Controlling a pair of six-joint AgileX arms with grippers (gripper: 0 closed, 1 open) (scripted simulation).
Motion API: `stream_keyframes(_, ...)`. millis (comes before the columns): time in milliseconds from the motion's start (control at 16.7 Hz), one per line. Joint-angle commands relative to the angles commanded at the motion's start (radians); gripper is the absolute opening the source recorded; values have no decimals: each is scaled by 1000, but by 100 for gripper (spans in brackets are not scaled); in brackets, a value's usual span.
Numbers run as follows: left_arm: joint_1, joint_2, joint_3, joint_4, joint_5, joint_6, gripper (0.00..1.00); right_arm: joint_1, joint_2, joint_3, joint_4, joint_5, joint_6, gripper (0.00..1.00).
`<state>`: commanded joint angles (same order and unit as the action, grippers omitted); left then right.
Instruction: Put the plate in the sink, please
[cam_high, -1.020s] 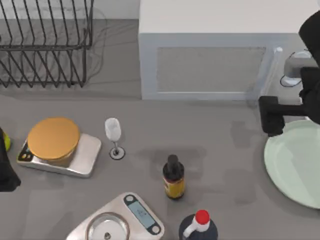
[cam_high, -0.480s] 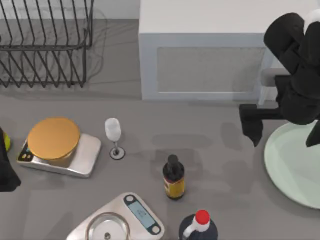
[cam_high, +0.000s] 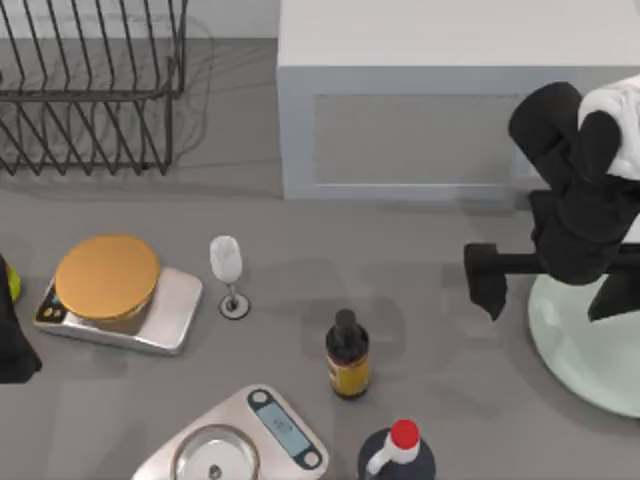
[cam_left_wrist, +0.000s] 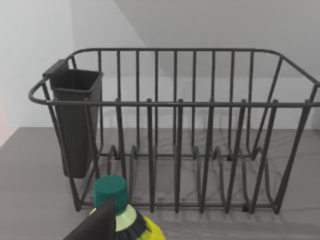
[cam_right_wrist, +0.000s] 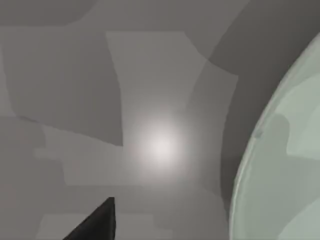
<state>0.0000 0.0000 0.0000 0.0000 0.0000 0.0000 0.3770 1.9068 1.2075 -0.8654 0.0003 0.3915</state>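
Right tool (cam_high: 545, 280) is being held over the plate (cam_high: 585, 345) rim at the table's (cam_high: 420, 330) 3 o'clock, fingers apart. Left tool's state cannot be told.

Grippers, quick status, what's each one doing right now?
Left gripper: parked at the table's left edge, cannot be told.
Right gripper: open, holding nothing, straddling the plate's left rim.

1. No legible txt anywhere.
2. Dark bottle (cam_high: 347, 355) has a yellow label, print too small to read.
3. Scale (cam_high: 240, 440) display shows no readable digits.
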Motion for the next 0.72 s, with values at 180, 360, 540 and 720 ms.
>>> stream_keyframes(180, 0, 0, 0, 0, 0, 0, 100, 1, 55, -69, 128, 1, 2, 100)
stream_keyframes(360, 0, 0, 0, 0, 0, 0, 100, 2, 77, -93, 164, 1, 4, 100)
stream_keyframes(540, 0, 0, 0, 0, 0, 0, 100, 2, 77, -93, 164, 1, 4, 100)
stream_keyframes(720, 0, 0, 0, 0, 0, 0, 100, 2, 77, -93, 164, 1, 4, 77)
